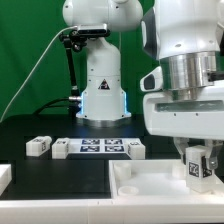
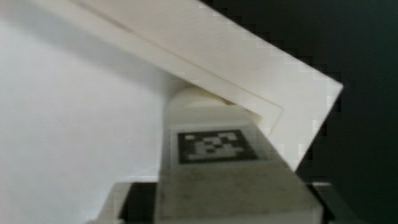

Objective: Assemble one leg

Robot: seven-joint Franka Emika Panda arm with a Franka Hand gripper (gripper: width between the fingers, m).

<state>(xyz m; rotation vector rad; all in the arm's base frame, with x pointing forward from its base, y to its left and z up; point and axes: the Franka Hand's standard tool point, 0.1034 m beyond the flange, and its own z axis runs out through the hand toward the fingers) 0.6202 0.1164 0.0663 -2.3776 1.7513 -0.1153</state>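
The fingers [image 2: 135,206] are clamped on the leg [image 2: 217,148], one on each of two opposite sides, and the wrist view shows no gap between them and the post. The leg is held upright. The face with the black-and-white square tag is turned toward the wrist camera, and the exterior view also shows a tag on the post [image 1: 193,170] just below the hand.

The free end of the leg points down into a corner of the large white panel [image 2: 107,110]. In the wrist view that end sits right where two stretches of the raised rim meet at an angle. Whether it touches the panel floor or sits in a socket cannot be told, since the post hides its own tip. In the exterior view this corner lies at the exterior view's right, near the front of the scene, and the panel [image 1: 150,182] spreads from there toward the exterior view's left across the black desk [image 1: 40,175].

Farther back on the desk lies the marker board [image 1: 100,147], flat, with several tags in two rows. Just beside its right end in the exterior view is a loose white post [image 1: 135,147]. At its other end lie two more posts [image 1: 60,148] [image 1: 38,146], close together. These three are well apart from the held leg.

Behind them stands the arm's white base [image 1: 100,85], lit pale blue at its foot. A cable [image 1: 40,65] hangs across the green backdrop [image 1: 25,40].
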